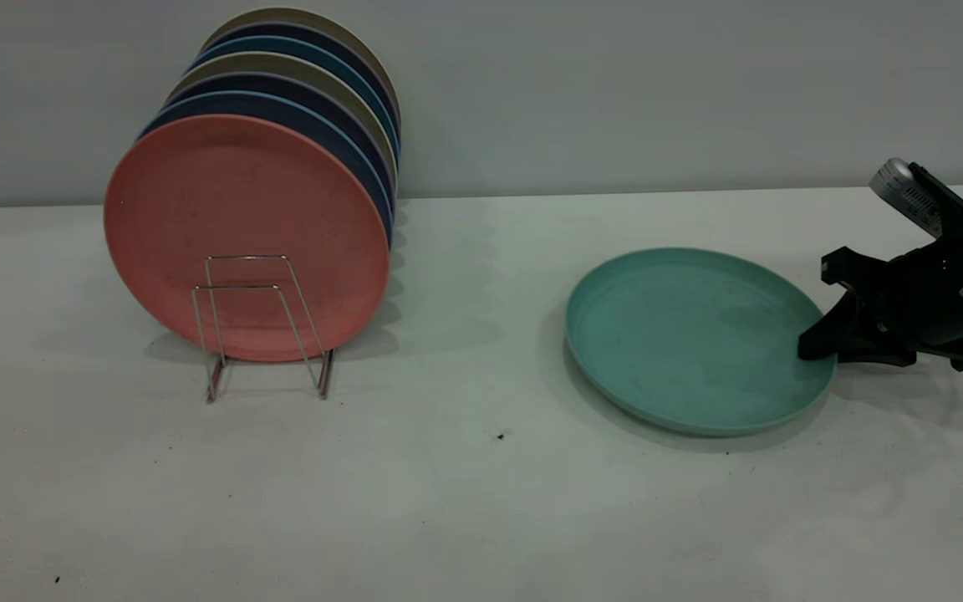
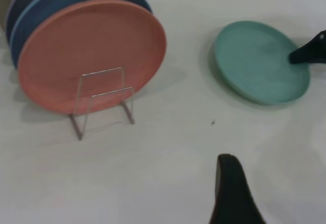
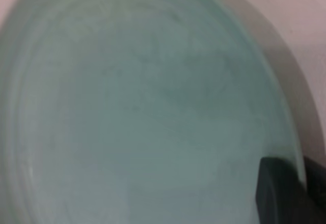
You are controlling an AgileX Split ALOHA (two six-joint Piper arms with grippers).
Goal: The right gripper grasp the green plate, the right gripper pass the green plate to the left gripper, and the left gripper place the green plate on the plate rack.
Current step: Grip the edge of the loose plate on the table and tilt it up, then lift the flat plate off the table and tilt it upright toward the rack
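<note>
The green plate (image 1: 690, 339) lies flat on the white table at the right; it also shows in the left wrist view (image 2: 260, 61) and fills the right wrist view (image 3: 142, 107). My right gripper (image 1: 820, 349) reaches in from the right at the plate's right rim. One finger (image 3: 277, 193) rests inside the plate and the other sits just outside the rim, so the jaws pinch the rim. The plate rack (image 1: 264, 326) stands at the left and holds several upright plates, the salmon-pink one (image 1: 243, 234) in front. My left gripper (image 2: 232, 196) is out of the exterior view and hovers above the table in front of the rack.
Two free wire loops of the rack (image 2: 104, 99) stand in front of the pink plate. A grey wall runs behind the table. A small dark speck (image 1: 500, 436) lies on the bare table between rack and plate.
</note>
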